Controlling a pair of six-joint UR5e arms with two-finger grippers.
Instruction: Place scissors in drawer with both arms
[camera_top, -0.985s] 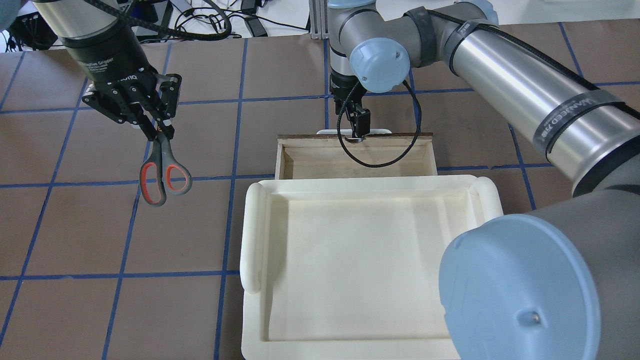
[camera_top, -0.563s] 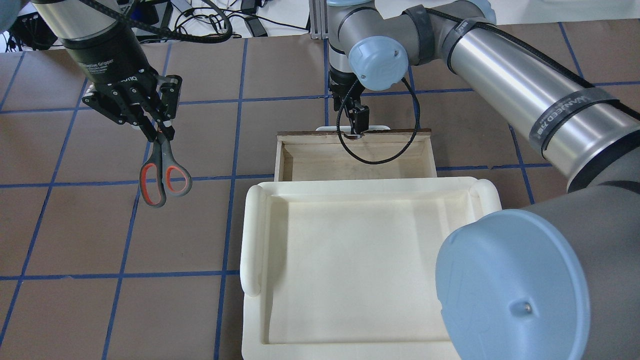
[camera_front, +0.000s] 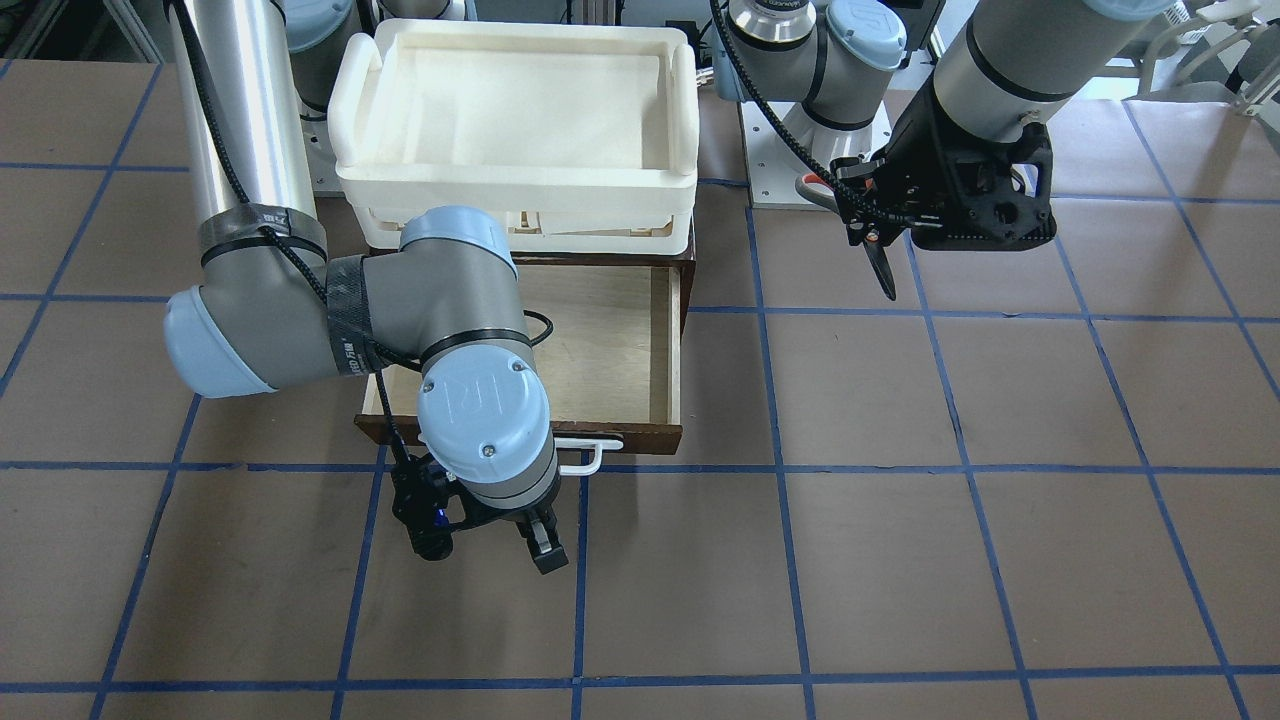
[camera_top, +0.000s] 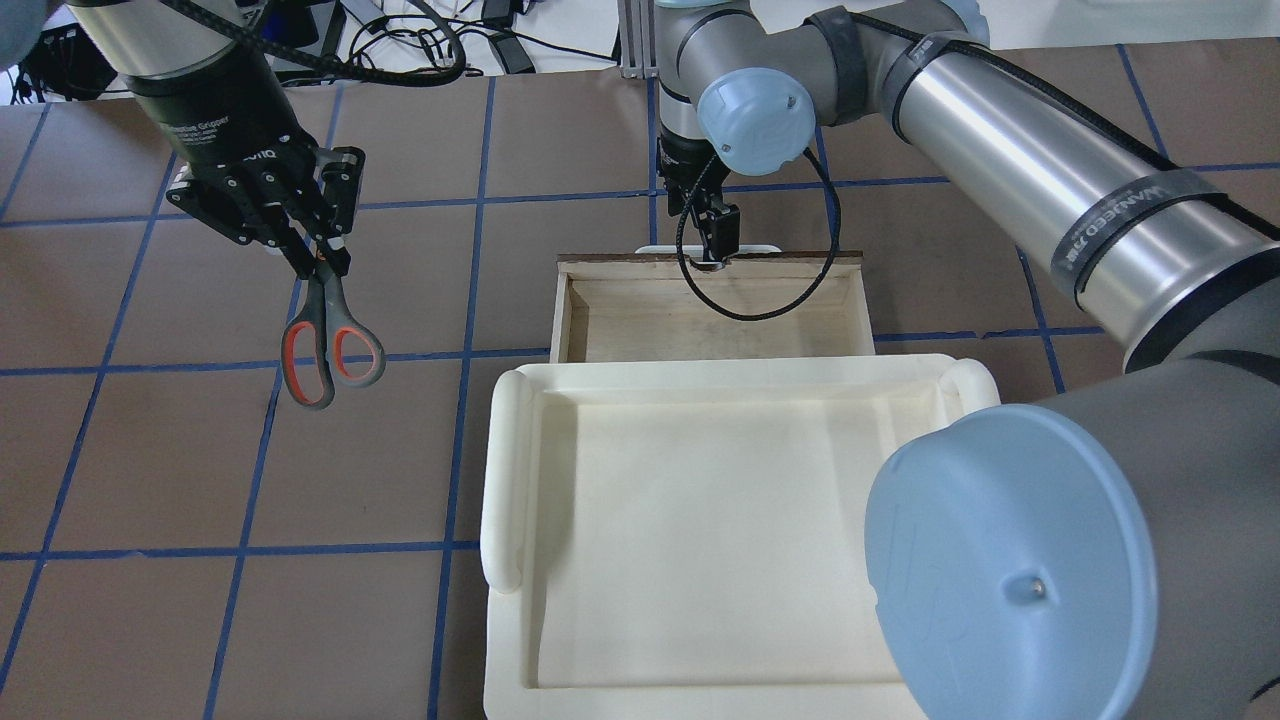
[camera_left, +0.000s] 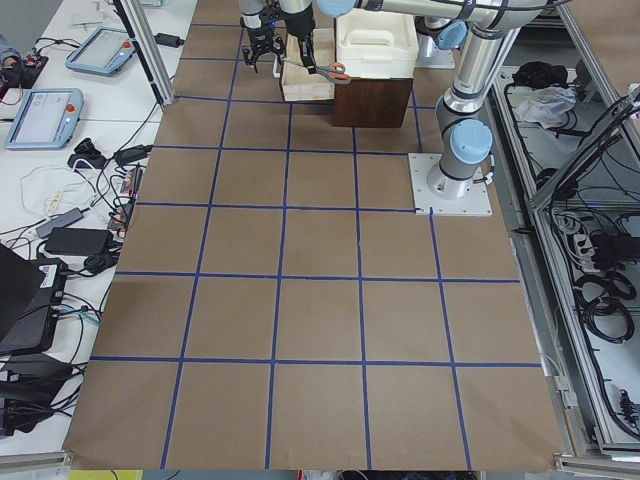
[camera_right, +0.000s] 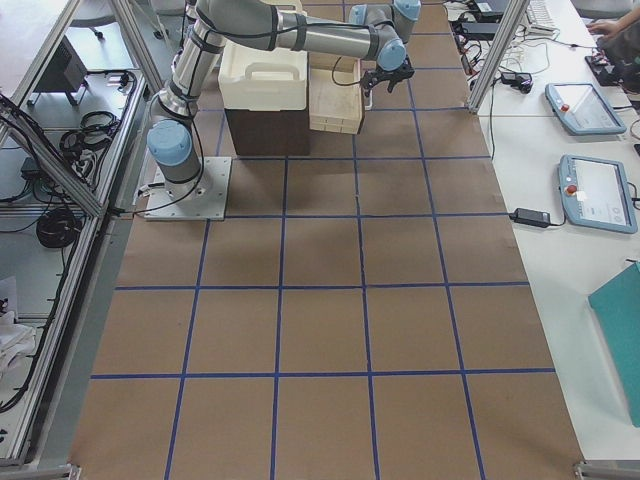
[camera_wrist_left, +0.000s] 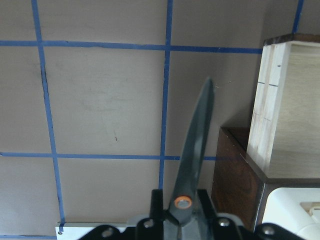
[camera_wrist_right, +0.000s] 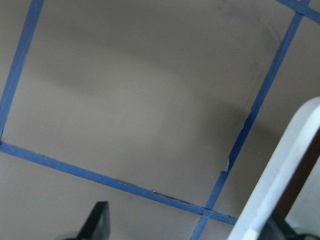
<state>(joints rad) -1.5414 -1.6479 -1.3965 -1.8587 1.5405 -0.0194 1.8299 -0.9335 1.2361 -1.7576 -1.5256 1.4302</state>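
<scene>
My left gripper is shut on the scissors near the pivot and holds them in the air left of the drawer. The grey, orange-lined handles hang toward the robot and the dark blades point away from it. The left wrist view shows the closed blades over the table, with the drawer's side to the right. The drawer is open and its pale inside is bare. My right gripper is open at the drawer's white bar handle. The bar lies beside one of its fingers.
A white tray sits on top of the dark-brown cabinet that holds the drawer and hides the drawer's back part from above. The right arm's elbow hangs over the tray's near right corner. Brown table with blue grid lines lies all around.
The drawer has slid a little farther out, away from the robot, and my right gripper moved with its handle. The left gripper and scissors have barely moved.
</scene>
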